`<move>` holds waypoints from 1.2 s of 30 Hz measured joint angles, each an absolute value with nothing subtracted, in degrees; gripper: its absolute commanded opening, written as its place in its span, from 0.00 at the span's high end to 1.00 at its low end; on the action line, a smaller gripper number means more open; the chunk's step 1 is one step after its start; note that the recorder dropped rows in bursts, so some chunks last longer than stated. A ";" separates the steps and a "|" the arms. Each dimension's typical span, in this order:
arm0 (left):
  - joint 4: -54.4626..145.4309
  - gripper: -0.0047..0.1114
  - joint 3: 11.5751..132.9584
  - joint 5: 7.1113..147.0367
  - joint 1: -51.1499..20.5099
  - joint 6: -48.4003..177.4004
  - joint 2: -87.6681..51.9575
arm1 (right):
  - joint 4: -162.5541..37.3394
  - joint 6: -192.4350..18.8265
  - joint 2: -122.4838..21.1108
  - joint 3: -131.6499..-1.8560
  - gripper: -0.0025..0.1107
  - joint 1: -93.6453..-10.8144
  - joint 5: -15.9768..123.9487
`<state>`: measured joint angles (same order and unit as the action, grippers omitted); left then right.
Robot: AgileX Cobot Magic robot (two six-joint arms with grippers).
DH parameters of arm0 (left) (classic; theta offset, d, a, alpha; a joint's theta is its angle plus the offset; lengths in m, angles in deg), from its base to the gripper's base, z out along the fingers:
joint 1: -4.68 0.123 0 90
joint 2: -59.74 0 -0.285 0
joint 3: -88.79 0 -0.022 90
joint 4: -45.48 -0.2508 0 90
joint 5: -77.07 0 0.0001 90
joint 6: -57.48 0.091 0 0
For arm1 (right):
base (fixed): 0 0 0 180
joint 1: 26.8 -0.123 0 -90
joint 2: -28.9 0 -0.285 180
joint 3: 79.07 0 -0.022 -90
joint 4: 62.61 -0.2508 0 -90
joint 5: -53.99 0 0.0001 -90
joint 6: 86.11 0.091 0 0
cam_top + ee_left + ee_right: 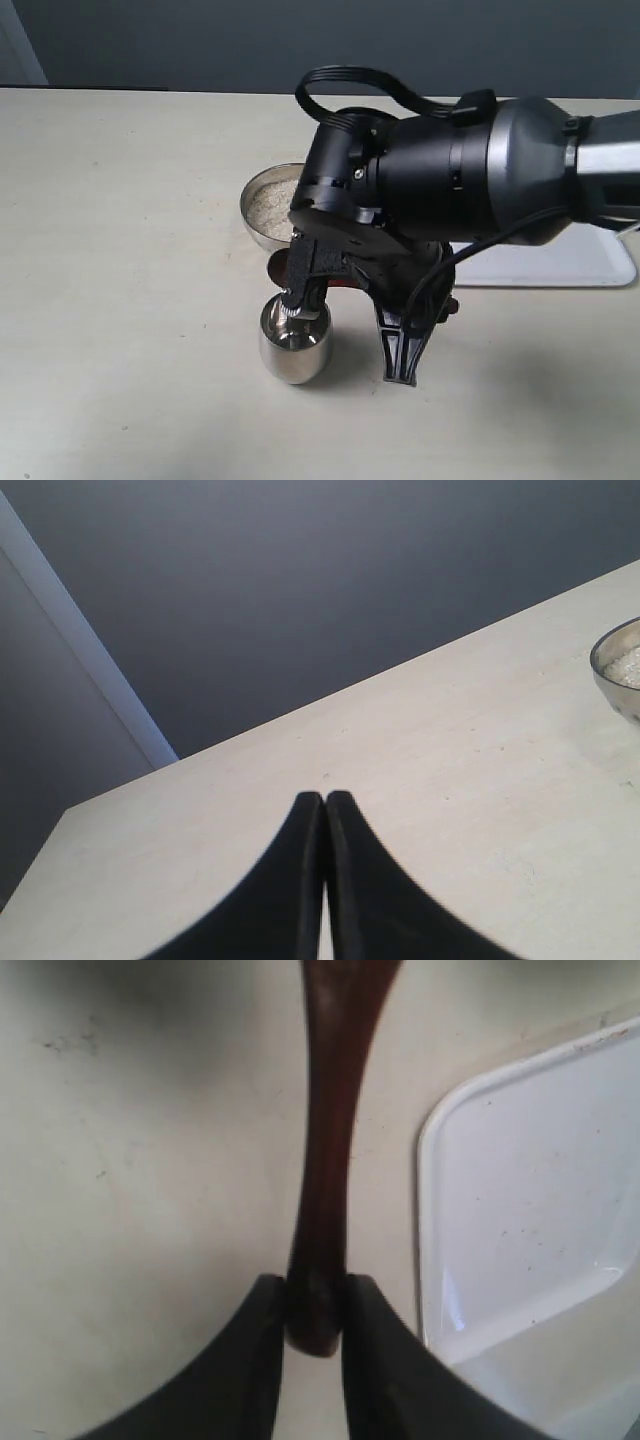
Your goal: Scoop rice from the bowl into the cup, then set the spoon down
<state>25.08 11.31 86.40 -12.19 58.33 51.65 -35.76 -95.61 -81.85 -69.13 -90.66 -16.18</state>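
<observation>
Currently: transfer step, by my reading. Right end effector (316,1298) pinches the tail end of the spoon (325,1160), both fingers tight on the wood. The spoon head runs out of the right wrist view, so I cannot say whether it carries grain.

Exterior view: cup (295,350) upright on the desk (120,260), just beside the bowl (250,215), which holds the rice (272,200). Only reddish slivers of spoon show between the 2, under the arm.

Next move, I judge: head centred over the cup mouth, slow wrist roll to tip, then lay the spoon down.

Right arm reaches across the middle, wrist bent down over the cup, covering part of the bowl. Left end effector (323,800) pressed together on nothing, pointed along the desk
</observation>
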 measured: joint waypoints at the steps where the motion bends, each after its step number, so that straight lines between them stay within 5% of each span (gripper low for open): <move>1: 25.08 0.96 11.31 86.40 -12.19 58.33 51.65 | -35.37 -94.92 -81.85 -69.13 0.99 -90.66 -16.18; 36: 25.08 0.96 11.31 86.40 -12.19 58.33 51.65 | -14.95 -73.19 -82.64 -62.48 0.99 -102.54 -16.08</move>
